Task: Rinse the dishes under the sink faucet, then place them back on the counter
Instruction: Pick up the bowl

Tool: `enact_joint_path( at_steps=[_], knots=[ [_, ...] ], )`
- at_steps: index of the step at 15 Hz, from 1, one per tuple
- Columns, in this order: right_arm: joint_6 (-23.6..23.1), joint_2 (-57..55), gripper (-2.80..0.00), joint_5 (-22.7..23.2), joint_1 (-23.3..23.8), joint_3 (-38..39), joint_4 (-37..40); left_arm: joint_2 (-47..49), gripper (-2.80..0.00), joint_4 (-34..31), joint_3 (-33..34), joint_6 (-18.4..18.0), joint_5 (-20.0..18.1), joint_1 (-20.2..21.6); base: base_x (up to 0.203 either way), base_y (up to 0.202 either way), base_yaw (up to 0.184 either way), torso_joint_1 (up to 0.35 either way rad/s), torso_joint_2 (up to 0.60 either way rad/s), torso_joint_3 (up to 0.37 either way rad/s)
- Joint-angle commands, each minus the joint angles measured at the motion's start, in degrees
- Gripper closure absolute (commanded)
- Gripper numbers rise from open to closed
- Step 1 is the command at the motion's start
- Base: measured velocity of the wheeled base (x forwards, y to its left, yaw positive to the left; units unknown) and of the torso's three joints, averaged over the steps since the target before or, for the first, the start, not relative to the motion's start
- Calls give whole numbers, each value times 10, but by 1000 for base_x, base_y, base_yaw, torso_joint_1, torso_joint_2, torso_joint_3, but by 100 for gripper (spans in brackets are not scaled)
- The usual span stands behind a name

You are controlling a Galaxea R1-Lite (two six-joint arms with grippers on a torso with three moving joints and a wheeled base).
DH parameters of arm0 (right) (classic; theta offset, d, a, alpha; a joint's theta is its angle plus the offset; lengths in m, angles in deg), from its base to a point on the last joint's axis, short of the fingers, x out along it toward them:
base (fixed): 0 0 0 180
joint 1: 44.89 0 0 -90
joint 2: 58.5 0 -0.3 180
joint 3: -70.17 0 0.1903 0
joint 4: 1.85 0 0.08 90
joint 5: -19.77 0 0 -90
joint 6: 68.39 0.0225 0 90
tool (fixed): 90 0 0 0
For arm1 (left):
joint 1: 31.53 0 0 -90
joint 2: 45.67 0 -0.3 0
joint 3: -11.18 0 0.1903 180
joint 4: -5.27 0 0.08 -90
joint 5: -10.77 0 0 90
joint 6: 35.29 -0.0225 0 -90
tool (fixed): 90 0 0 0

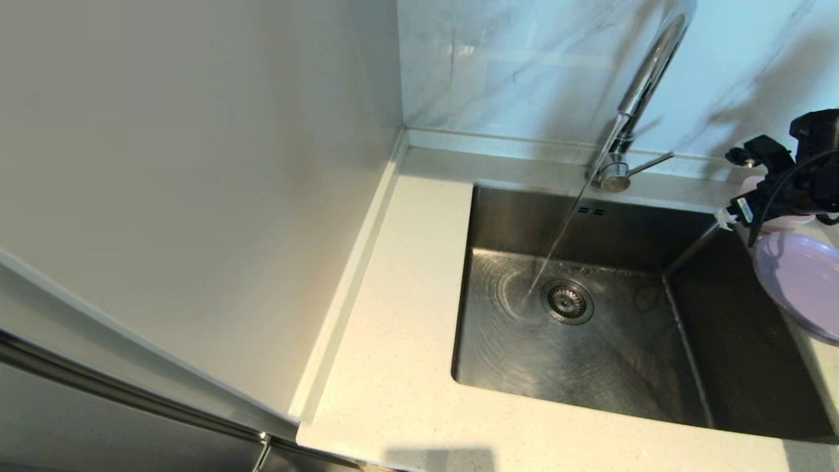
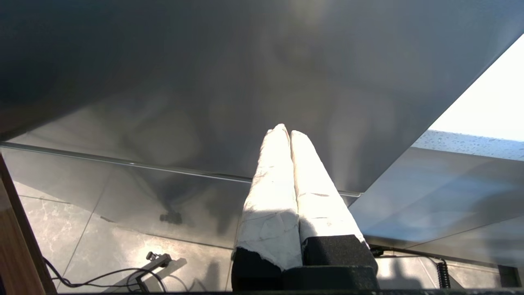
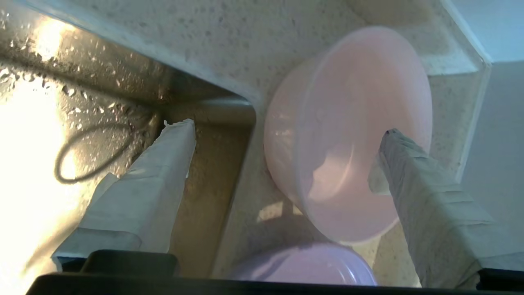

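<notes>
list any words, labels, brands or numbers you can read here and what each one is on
None can be read.
The small white tag on the right gripper has marks too small to read.
The pink bowl, purple plate, faucet, sink and counter show no text.

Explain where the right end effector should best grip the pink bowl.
Probably the rim, one finger inside and one outside the wall. The pink bowl sits upright on the counter by the sink corner, mouth open to the right end effector, whose open fingers already straddle its near wall.
</notes>
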Motion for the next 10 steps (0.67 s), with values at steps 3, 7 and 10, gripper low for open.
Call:
enact_joint_path(
  at_steps=[3,7,10],
  knots=[
    [-10,-17,-280,-10,0,0,-8,0,0,0,0,0,0,0,0,0,0,0,0,0],
    [-31,-27,0,-27,0,0,-33,0,0,0,0,0,-1,0,0,0,0,0,0,0],
    [-31,-28,0,-27,0,0,-45,0,0,0,0,0,0,0,0,0,0,0,0,0]
  ],
)
